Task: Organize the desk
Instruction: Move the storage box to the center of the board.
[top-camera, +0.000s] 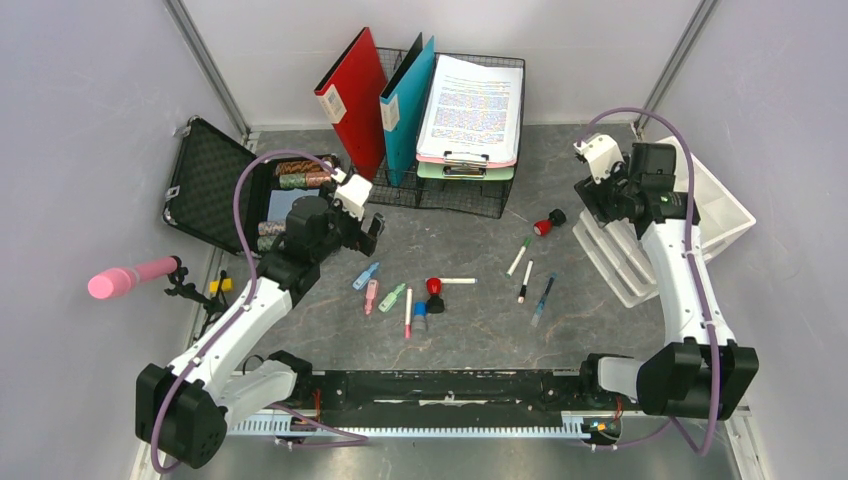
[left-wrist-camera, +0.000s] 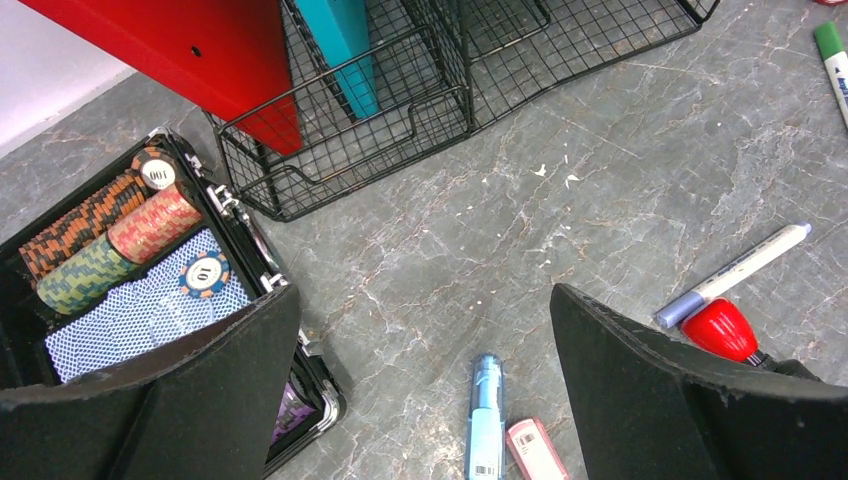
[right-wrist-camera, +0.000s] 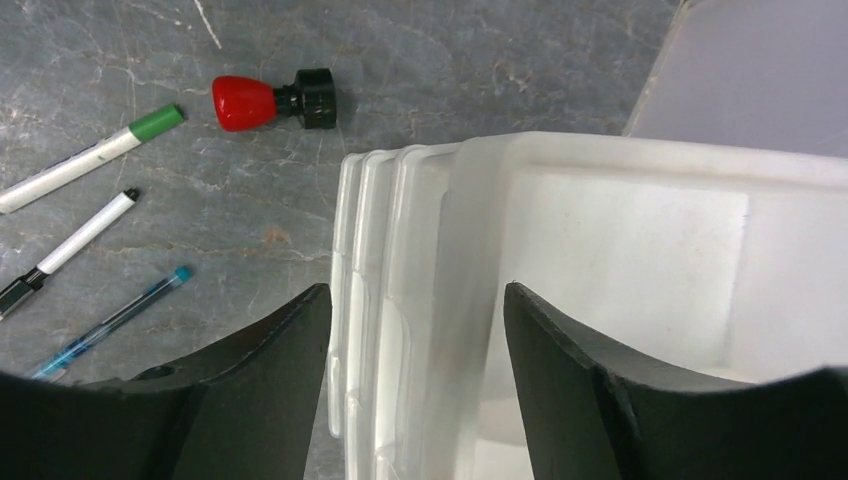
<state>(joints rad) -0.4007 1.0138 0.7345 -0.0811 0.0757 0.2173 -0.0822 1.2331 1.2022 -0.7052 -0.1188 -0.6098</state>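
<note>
The dark-grey stone-look desk (top-camera: 480, 330) has small items scattered at its middle: a blue stick (top-camera: 366, 275) (left-wrist-camera: 485, 420), a pink one (top-camera: 371, 295) (left-wrist-camera: 535, 450), a green one (top-camera: 392, 297), a red-topped stamp (top-camera: 434, 290) (left-wrist-camera: 725, 330) and pens (top-camera: 520, 255). My left gripper (top-camera: 375, 232) (left-wrist-camera: 425, 300) hangs open above bare desk beside the blue stick, holding nothing. My right gripper (top-camera: 590, 208) (right-wrist-camera: 417, 290) is open, its jaws either side of the rims of a stack of white trays (top-camera: 640, 260) (right-wrist-camera: 420, 200).
An open black case (top-camera: 215, 190) with poker chips (left-wrist-camera: 100, 240) lies at the left. A wire rack (top-camera: 450, 185) at the back holds a red folder (top-camera: 352, 100), a teal folder (top-camera: 407, 105) and a clipboard (top-camera: 472, 110). A second red stamp (top-camera: 545, 224) (right-wrist-camera: 245, 102) lies near the trays.
</note>
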